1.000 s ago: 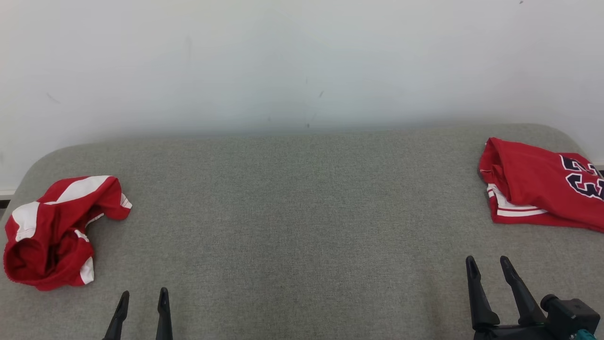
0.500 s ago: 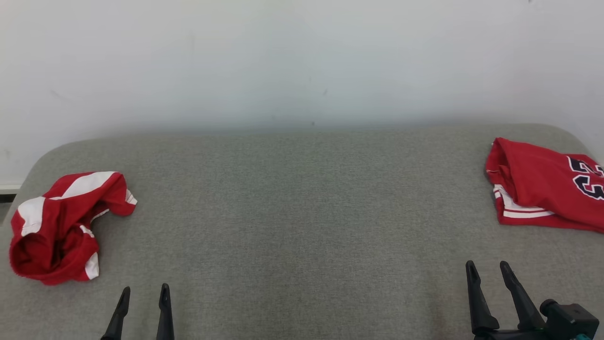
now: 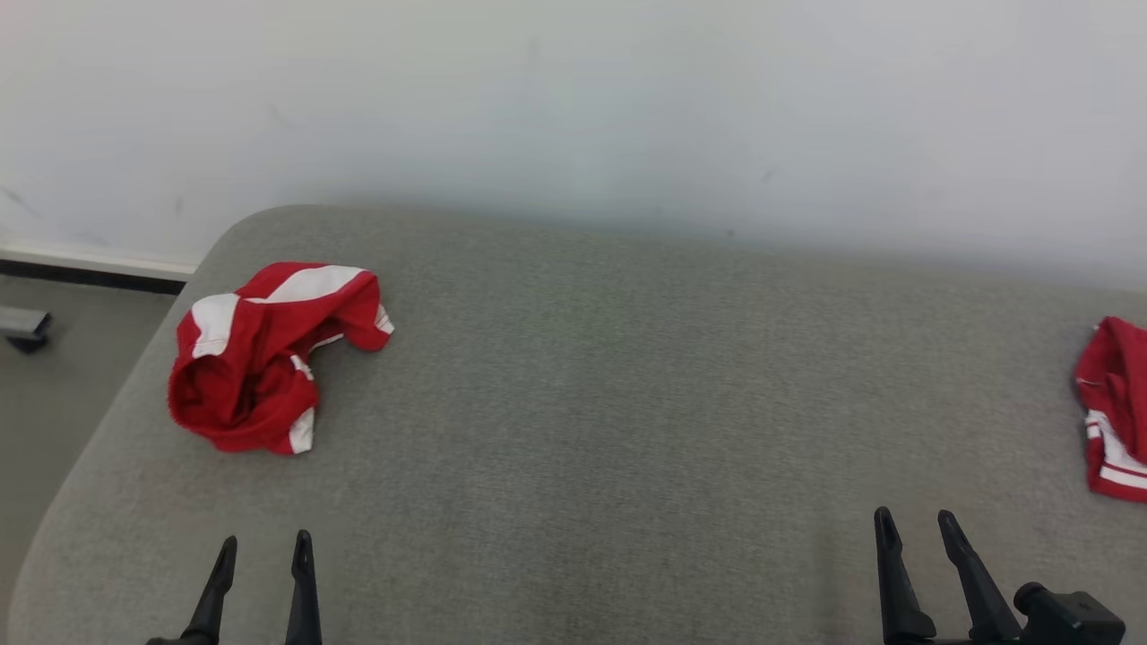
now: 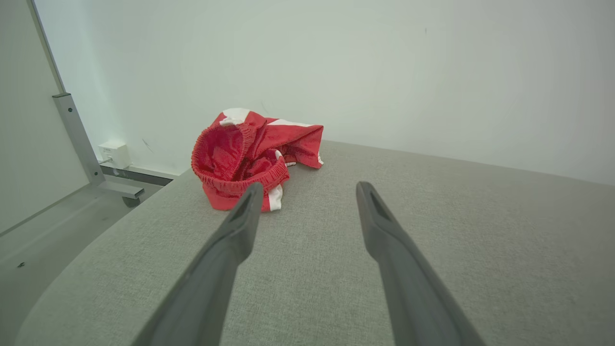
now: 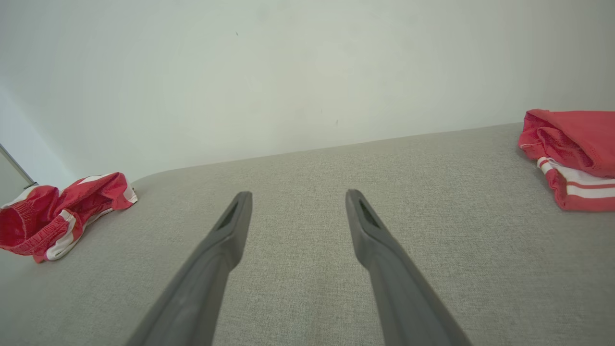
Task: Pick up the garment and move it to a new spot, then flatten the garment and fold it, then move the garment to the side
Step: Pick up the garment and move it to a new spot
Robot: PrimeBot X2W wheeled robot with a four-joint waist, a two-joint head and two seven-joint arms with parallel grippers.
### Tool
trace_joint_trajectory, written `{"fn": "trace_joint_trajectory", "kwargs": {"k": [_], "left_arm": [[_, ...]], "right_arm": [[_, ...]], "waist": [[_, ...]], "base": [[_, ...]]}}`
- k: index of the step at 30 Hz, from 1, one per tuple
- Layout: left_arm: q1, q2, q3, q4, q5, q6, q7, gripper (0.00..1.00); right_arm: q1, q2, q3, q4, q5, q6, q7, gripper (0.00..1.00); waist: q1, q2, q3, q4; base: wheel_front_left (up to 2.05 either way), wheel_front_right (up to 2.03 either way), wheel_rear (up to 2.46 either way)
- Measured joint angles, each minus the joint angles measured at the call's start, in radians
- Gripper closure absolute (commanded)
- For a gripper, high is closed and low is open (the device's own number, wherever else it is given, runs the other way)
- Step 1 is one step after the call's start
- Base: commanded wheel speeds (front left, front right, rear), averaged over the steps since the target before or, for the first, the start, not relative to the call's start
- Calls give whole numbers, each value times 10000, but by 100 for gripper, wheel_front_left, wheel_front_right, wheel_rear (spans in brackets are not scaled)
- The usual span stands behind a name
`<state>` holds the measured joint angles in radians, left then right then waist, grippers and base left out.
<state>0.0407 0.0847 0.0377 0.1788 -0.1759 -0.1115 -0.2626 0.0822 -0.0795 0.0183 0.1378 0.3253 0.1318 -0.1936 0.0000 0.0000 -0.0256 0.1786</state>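
A crumpled red garment (image 3: pixel 260 358) with white stripes lies near the left end of the grey padded surface (image 3: pixel 627 403). The left wrist view has the garment (image 4: pixel 250 154) just ahead and left of my left gripper (image 4: pixel 310 186), its elastic waistband gaping toward me. My left gripper (image 3: pixel 265 539) hovers open and empty near the front edge, well short of the cloth. My right gripper (image 3: pixel 914 514) is open and empty at the front right. From the right wrist, the garment (image 5: pixel 57 216) sits far left of my right gripper (image 5: pixel 299 193).
A folded red jersey (image 3: pixel 1111 412) with white trim lies at the right edge, also the jersey (image 5: pixel 571 154) in the right wrist view. The surface's rounded left end drops to the floor (image 3: pixel 54 376). A metal frame post (image 4: pixel 77 139) stands by the wall.
The whole picture has shifted right, so the camera has turned left; the floor now shows and the jersey is mostly cut off. Both grippers stay open and empty.
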Motion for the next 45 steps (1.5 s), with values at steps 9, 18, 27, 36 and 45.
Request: {"fn": "trace_joint_trajectory", "kwargs": {"k": [9,18,27,36,45], "left_arm": [[0,82,215,36,-102,88,0,0],[75,230,535,-48,-199,205,0,0],[201,197,619,-211,-297,290,0,0],[-1336,366,451,270,-639,148,213,0],[-4262,857,399,828,-1018,58,487,0]], "right_arm": [[-169,15,73,40,-35,0,31,0],[-389,21,360,104,-105,2,121,0],[-563,-148,426,253,-82,0,128,0],[-650,-353,88,-84,-196,0,301,0],[-1292,-849,-196,-704,-282,0,637,0]], "waist": [[0,0,103,1615],[0,0,123,3006],[1,1,299,3336],[1,0,512,3035],[2,1,1355,2069]], "base": [[0,0,0],[0,0,0],[0,0,0],[0,0,0],[0,0,0]]}}
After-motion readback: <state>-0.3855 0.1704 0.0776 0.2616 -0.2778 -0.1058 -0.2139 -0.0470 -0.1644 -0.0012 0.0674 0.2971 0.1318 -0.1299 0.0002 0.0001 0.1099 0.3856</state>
